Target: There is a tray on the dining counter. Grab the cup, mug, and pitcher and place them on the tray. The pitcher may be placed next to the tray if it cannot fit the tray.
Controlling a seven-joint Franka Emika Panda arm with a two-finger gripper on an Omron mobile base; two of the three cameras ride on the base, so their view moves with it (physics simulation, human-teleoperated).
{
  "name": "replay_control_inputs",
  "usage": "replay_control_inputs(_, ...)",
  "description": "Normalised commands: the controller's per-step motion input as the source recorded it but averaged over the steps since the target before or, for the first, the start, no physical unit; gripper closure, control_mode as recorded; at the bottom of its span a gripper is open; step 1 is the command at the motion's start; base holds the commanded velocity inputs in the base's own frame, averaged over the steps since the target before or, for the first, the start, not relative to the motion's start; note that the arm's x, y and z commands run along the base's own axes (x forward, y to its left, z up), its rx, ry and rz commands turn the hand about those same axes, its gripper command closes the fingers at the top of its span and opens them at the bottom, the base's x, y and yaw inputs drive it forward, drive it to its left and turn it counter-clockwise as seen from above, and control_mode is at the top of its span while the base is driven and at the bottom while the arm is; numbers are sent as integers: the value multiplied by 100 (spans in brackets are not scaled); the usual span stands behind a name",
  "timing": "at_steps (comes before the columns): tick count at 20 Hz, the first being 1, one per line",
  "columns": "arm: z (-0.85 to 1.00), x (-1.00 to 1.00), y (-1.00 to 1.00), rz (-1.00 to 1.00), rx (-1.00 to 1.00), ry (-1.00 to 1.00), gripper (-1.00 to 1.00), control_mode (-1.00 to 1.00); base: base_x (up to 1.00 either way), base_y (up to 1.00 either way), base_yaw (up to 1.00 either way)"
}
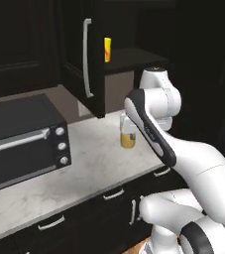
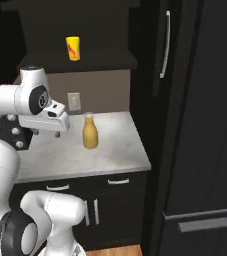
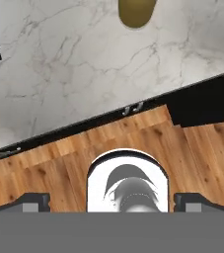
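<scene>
The pitcher (image 2: 89, 131) stands on the marble counter (image 2: 110, 145) about midway between its back and front edges, half hidden by the arm in the left base view. The cup (image 2: 73, 48) sits on a dark shelf (image 2: 105, 62) above. The gripper (image 3: 111, 200) hangs with jaws spread wide, holding nothing, its fingertips cut off at the frame's bottom.

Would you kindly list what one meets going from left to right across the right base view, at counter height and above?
Tool → cup on the shelf → pitcher on the marble counter → cabinet door handle.
</scene>
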Motion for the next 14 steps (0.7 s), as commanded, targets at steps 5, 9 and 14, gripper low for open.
replay_control_inputs(5,0,0,0,0,0,0,-100,100,52,-13,43)
replay_control_inputs(9,0,0,0,0,0,0,-100,100,34,-53,25)
replay_control_inputs(14,0,0,0,0,0,0,-100,100,24,-75,15)
